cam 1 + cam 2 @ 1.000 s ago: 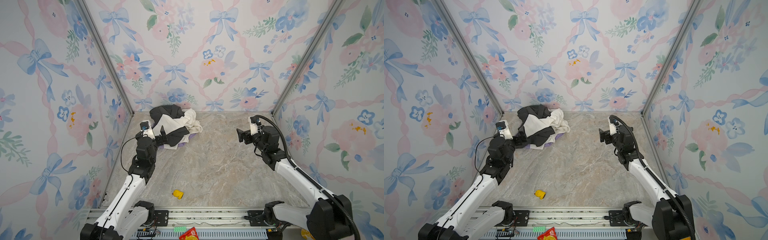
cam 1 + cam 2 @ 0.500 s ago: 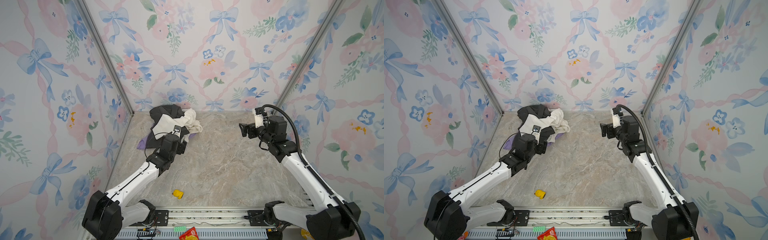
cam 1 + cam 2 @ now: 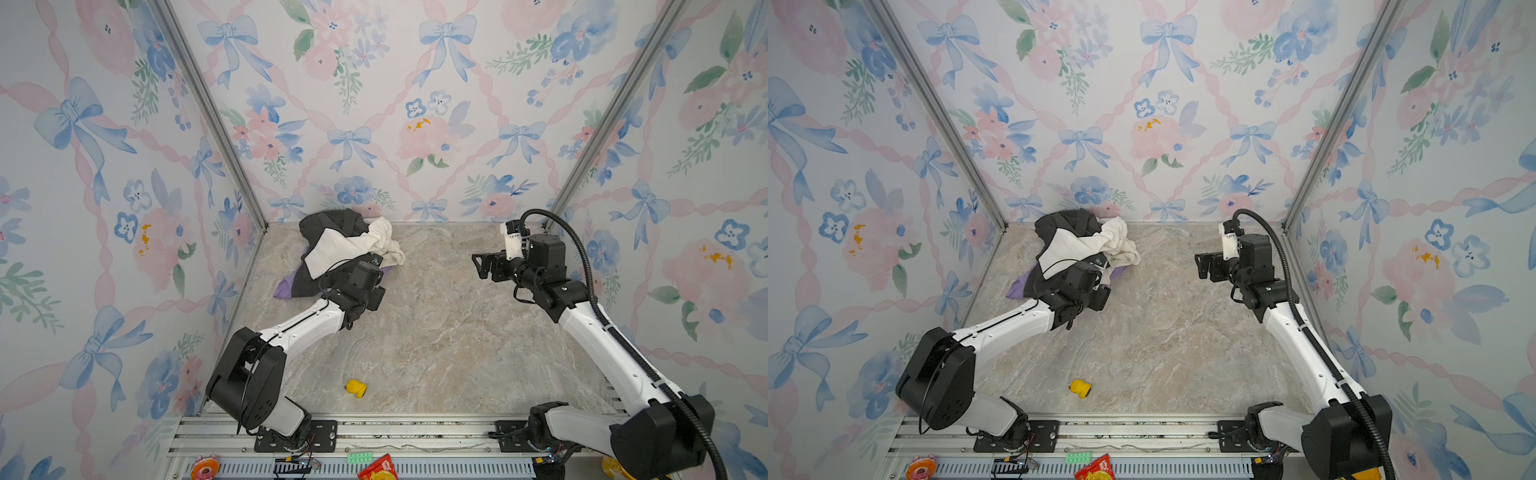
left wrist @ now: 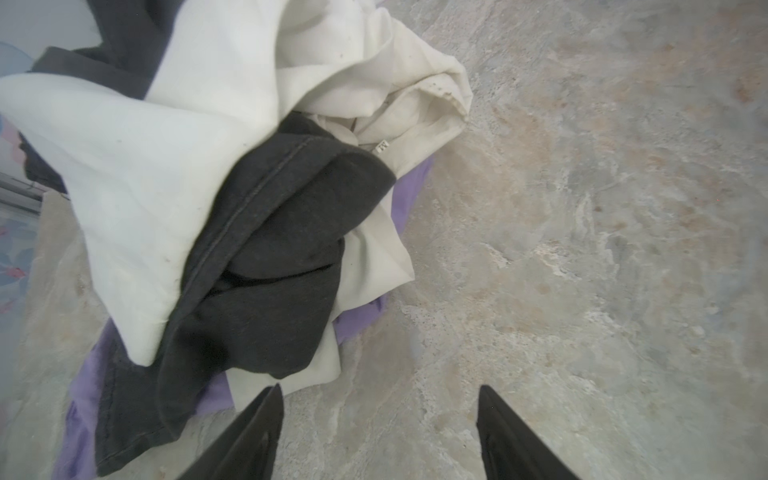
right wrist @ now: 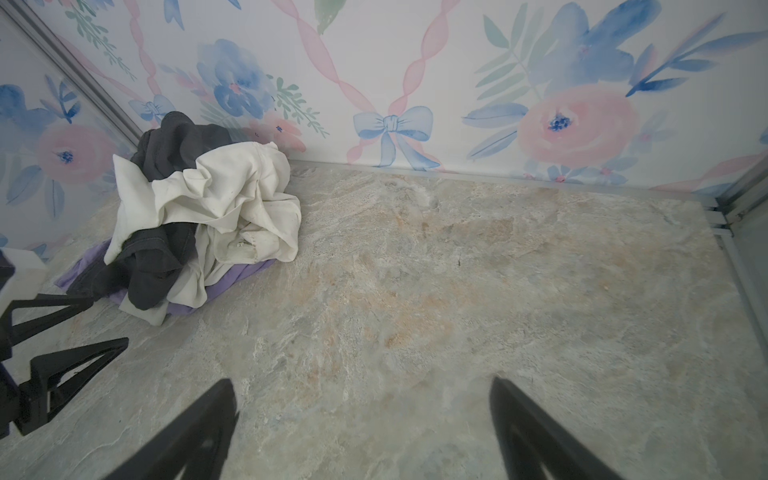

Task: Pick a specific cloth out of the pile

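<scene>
The pile filled the far left corner of the table, backed by 2 walls, so it was open only from the front and right. The cloth lay lowest, under the dark grey garment and the cream-white garment, with only its edges exposed. The left gripper hung beside that edge, jaws apart over bare table. A yellow toy stood well apart, near the front.

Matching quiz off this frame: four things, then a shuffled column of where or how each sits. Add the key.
1. lavender shirt
2. toy
3. left gripper
4. right gripper

A. open, over bare table, apart from the pile
B. at the pile's bottom, only edges showing
C. alone near the front rail
D. open, at the pile's near edge

Pairs: 1-B, 2-C, 3-D, 4-A
</scene>
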`<state>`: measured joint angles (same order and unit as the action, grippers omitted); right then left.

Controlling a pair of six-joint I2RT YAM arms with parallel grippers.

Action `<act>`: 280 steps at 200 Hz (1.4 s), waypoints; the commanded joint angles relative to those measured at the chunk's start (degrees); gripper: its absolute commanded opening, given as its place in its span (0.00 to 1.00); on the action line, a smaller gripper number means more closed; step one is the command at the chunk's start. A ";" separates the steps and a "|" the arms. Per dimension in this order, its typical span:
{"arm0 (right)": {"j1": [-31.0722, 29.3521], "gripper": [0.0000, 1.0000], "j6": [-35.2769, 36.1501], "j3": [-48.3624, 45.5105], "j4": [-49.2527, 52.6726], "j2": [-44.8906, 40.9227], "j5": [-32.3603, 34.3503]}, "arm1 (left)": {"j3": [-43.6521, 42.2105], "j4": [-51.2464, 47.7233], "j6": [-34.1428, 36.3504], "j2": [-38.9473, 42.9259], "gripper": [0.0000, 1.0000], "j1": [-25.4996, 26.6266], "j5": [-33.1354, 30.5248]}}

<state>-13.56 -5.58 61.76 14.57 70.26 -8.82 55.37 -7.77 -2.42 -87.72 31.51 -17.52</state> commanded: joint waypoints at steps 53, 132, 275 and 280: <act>-3.17 0.97 3.23 1.57 1.05 1.40 2.12 | 19.47 -3.21 -2.32 -14.06 0.74 3.86 1.05; -3.75 0.97 10.20 1.30 1.60 0.53 4.21 | 34.37 -12.35 -2.80 -29.65 0.57 5.96 -11.59; -3.25 0.97 12.43 1.80 5.94 -1.05 1.43 | 49.86 -17.01 -5.91 -48.77 0.35 4.93 -22.55; -3.23 0.97 12.51 1.63 6.13 -1.24 1.44 | 49.99 -17.01 -6.01 -49.06 0.35 4.82 -22.73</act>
<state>-16.88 5.63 61.93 18.00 71.02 -6.90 103.42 -22.79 -7.33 -134.93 37.06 -37.43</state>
